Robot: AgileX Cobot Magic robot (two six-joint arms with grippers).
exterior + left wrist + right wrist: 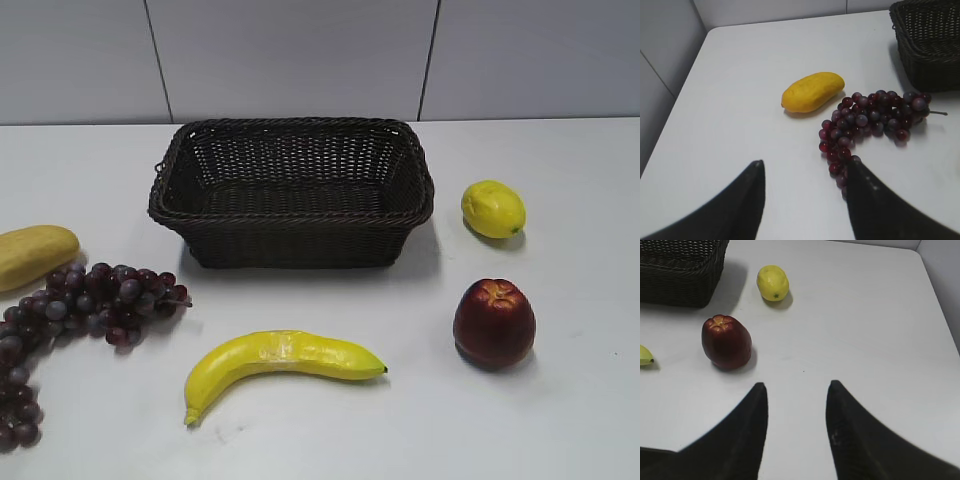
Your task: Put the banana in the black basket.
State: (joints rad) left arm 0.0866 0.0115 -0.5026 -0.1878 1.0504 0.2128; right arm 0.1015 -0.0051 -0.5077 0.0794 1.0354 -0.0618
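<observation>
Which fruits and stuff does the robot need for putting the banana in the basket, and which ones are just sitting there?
Needed for the job:
banana
black basket

Just lying about:
grapes
pale yellow oblong fruit
lemon
red apple

Both end effectors are open and holding nothing.

Count, whole scene: 1 banana (283, 362), near centre. 1 black basket (292, 193), far centre. 1 lemon (493, 208), right, far side. 1 red apple (494, 322), right, nearer. 1 pale-yellow oblong fruit (34, 254), left edge. 1 bunch of dark red grapes (82, 312), left, trailing toward the near-left corner; single grapes too many and too packed to count. 2 grippers, 1 per wrist view: left gripper (805, 172), right gripper (796, 392), 2 fingers each. 1 white table (560, 420).
</observation>
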